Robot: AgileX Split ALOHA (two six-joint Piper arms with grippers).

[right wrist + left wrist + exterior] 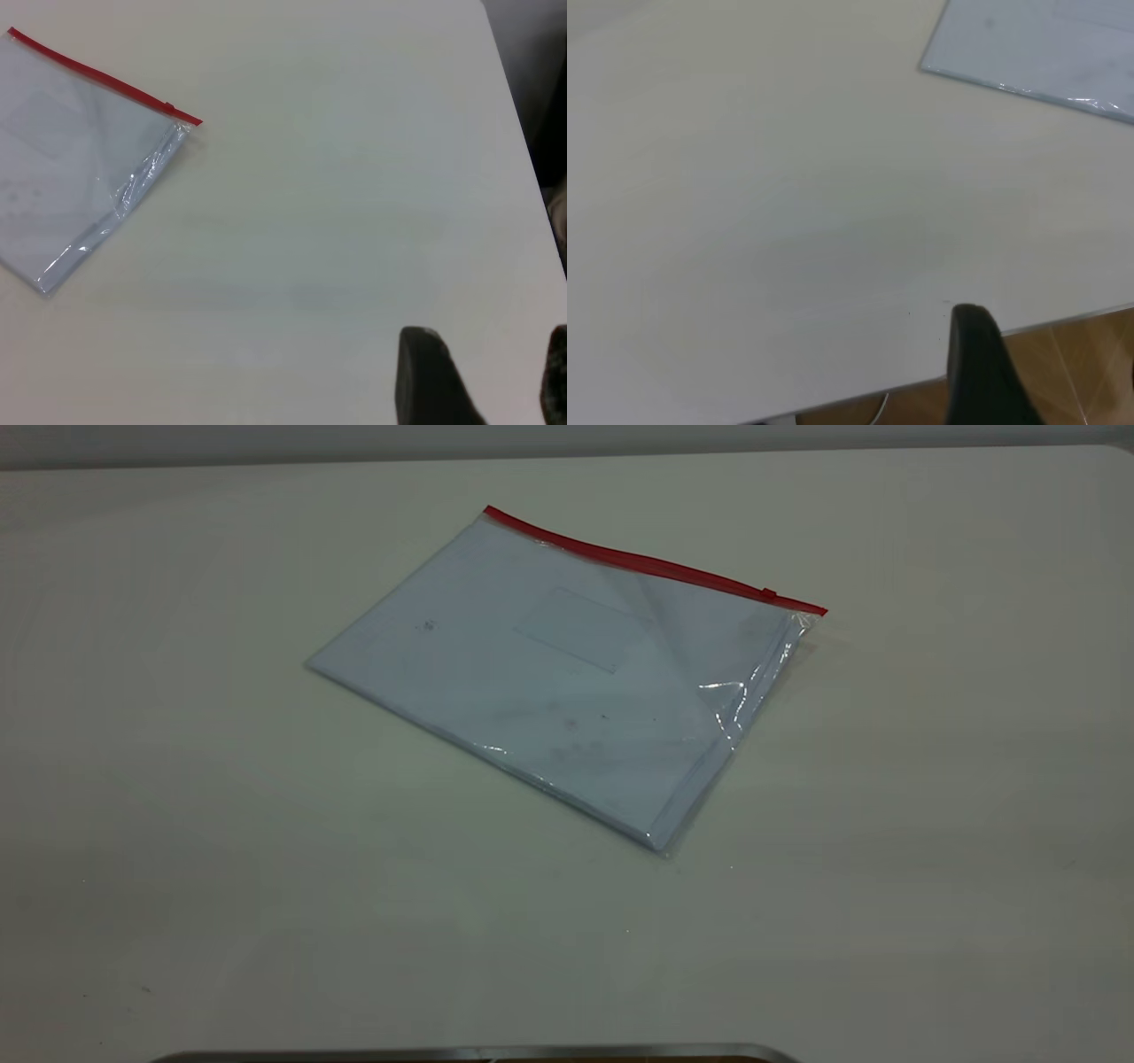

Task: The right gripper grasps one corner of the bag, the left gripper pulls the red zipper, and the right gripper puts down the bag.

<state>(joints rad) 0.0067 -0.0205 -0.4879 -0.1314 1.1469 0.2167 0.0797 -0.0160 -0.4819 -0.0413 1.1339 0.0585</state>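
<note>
The bag (549,682) lies flat on the white table, a clear pouch with white paper inside. The red zipper (647,562) runs along its far edge, with the slider tab (769,593) near the right end. The corner of the bag (819,611) ends the red strip, with loose clear plastic below it. Neither gripper shows in the exterior view. My right gripper (492,372) is open and empty, far from the bag (71,177) and its corner (197,121). My left gripper (983,372) is at the table's near edge, well away from the bag (1036,44).
The table's near edge (1063,320) borders a wooden floor. The table's right edge (518,133) drops to a dark area. A metal rim (478,1052) shows at the bottom of the exterior view.
</note>
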